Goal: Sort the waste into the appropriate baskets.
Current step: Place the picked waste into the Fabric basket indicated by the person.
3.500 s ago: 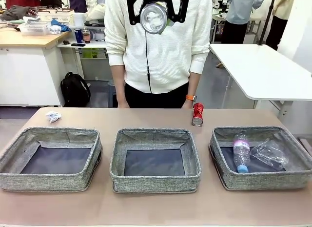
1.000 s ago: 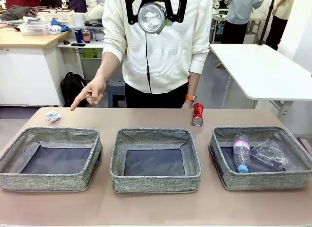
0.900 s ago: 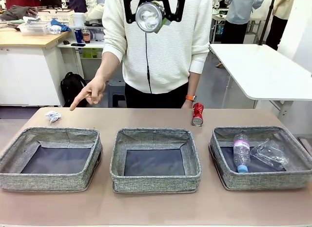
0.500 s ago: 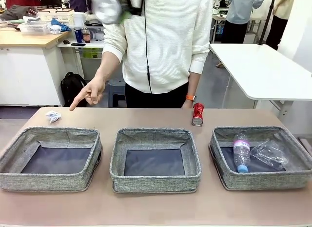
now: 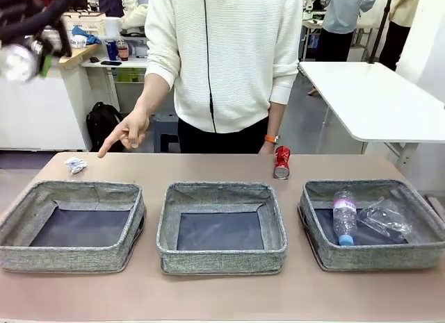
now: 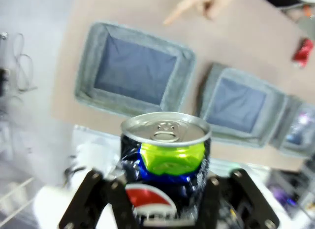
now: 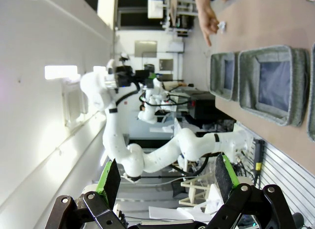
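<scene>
Over left end of table (image 5: 208, 169): dark blue-black soda can (image 6: 166, 135), clenched in left gripper (image 6: 165, 189) (presumably held for sorting); right gripper (image 7: 167, 182) gaping, empty.

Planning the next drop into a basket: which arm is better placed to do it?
Left. The left hand is shut on the crushed dark blue aluminium soda can, high over the grey woven fabric baskets; the right hand is open and empty.

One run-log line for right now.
left hand: shut on dark can | right hand: open, empty | person's hand: pointing near paper wad | red can: on table | right basket: bottle, film
</scene>
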Available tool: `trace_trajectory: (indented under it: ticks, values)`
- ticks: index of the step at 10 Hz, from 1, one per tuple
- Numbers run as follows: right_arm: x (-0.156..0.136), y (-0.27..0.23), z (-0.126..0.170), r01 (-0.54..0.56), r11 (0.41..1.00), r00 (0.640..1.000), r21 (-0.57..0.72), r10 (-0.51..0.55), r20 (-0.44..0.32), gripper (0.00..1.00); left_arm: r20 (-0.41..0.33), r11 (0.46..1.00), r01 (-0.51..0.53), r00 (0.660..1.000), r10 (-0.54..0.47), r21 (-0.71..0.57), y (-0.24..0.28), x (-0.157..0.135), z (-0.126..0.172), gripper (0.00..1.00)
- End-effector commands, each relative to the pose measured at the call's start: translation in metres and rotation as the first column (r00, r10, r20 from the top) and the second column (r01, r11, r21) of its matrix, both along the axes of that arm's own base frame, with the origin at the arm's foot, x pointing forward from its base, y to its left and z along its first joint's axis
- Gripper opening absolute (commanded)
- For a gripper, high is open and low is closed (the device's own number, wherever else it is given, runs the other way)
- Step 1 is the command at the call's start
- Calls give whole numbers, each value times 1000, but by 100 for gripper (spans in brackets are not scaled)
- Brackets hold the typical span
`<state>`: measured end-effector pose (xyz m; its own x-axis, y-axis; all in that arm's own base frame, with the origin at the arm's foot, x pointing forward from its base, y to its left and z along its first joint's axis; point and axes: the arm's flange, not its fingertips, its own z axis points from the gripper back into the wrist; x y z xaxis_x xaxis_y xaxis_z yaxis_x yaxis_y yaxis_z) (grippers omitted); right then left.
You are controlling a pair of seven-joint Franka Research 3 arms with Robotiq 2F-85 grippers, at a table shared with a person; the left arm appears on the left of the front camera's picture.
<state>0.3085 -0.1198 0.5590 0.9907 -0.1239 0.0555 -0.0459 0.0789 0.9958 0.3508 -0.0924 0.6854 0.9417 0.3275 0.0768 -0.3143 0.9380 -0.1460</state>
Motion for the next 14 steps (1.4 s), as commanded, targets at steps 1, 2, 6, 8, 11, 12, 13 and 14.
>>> trace_trajectory:
  ticks: [1,2,6,8,11,12,13,14]
  values:
    - [-3,-1,0,-11,1000,1000,-8,11,14,100,73,999,-12,997,15,-45,13,-39,-76,0]
    - [-3,-1,0,-11,1000,1000,-8,11,14,100,67,999,-37,997,38,-20,16,-42,-92,0]
    - [-3,-1,0,-11,1000,1000,-8,11,14,100,42,997,-71,997,71,3,24,-43,-115,0]
    - [-3,-1,0,-11,1000,1000,-8,11,14,100,42,997,-71,997,71,3,24,-43,-115,0]
    - [-3,-1,0,-11,1000,1000,-8,11,14,100,-81,1000,15,997,-13,17,35,23,-154,0]
    - [-3,-1,0,-11,1000,1000,-8,11,14,100,-124,995,101,987,-101,-4,49,43,-178,0]
    - [-3,-1,0,-11,1000,1000,-8,11,14,100,-123,992,124,985,-120,31,63,53,-200,0]
    - [-3,-1,0,-11,1000,1000,-8,11,14,100,-149,987,156,978,-148,45,70,53,-214,0]
